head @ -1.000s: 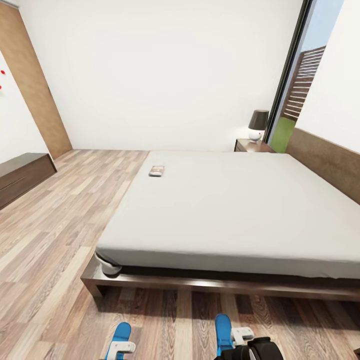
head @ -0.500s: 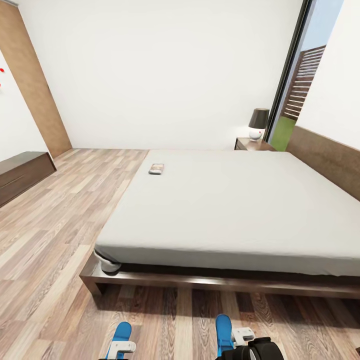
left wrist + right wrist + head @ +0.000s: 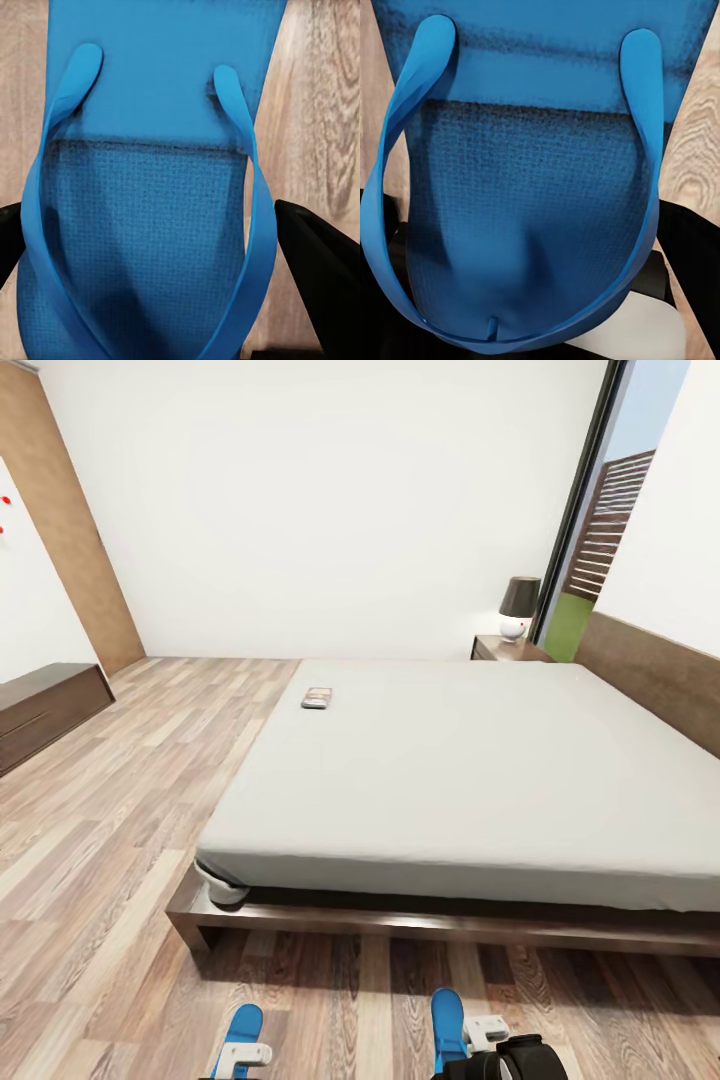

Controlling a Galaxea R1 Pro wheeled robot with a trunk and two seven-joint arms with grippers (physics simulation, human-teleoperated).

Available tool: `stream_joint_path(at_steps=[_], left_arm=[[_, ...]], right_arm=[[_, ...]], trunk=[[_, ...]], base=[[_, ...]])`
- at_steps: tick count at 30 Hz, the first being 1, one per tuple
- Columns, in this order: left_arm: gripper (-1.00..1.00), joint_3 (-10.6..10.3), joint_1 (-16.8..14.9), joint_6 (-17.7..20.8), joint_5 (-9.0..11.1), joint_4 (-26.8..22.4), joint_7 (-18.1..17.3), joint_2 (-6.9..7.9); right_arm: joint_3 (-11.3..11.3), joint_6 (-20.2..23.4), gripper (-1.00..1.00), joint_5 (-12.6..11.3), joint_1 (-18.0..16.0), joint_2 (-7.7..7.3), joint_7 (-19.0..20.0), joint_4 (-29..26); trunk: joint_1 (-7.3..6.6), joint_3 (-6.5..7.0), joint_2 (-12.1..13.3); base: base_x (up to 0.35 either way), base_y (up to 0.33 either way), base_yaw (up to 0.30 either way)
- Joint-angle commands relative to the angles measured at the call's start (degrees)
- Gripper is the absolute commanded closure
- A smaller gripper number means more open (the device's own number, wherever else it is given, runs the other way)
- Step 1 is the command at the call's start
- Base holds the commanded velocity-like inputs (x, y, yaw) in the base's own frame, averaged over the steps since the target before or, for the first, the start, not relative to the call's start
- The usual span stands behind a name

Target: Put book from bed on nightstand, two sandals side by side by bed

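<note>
Though apparently gripped, bright blue sandals [image 3: 150, 187]

Blue sandal between dark gripper fingers, over wood flooring

A bright blue sandal [image 3: 150, 187] takes up most of the frame, its flat sole running from the top edge down to the bottom. Two blue straps [image 3: 244, 187] start near the upper left and upper right of the sole and curve downward along both sides toward the lower middle. The sole is smooth in its upper part and has a fine woven texture below a dark line. Black gripper fingers [image 3: 319, 277] show at the lower right and the lower left edge, one on each side of the sandal. Wood-plank floor [image 3: 322, 97] with visible grain shows along the right side and a thin strip at the left.
</note>
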Motion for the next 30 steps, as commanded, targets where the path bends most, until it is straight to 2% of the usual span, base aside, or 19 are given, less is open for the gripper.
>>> stream_joint_path(at_steps=[1, 22, 30], left_arm=[[1.0, 0.4, 0.0, -0.2, -0.7, 0.0, 0.2, -0.02], [1.0, 0.4, 0.1, -0.2, -0.8, 0.0, 0.3, -0.03], [1.0, 0.4, 0.1, -0.2, -0.8, 0.0, 0.3, -0.03]], right_arm=[[0.0, 0.2, 1.0, 0.6, 0.0, 0.01, 0.4, -0.1], [0.0, 0.1, 1.0, 0.5, 0.0, 0.01, 0.4, -0.1], [0.0, 0.2, 1.0, 0.5, 0.0, 0.01, 0.4, -0.1]], trunk=[[-0.01, -0.05, 0.0], [-0.01, -0.05, 0.0], [-0.01, 0.01, 0.0]], base=[[0.0, 0.077, 0.0], [0.06, 0.089, -0.001], [0.019, 0.016, -0.126]])
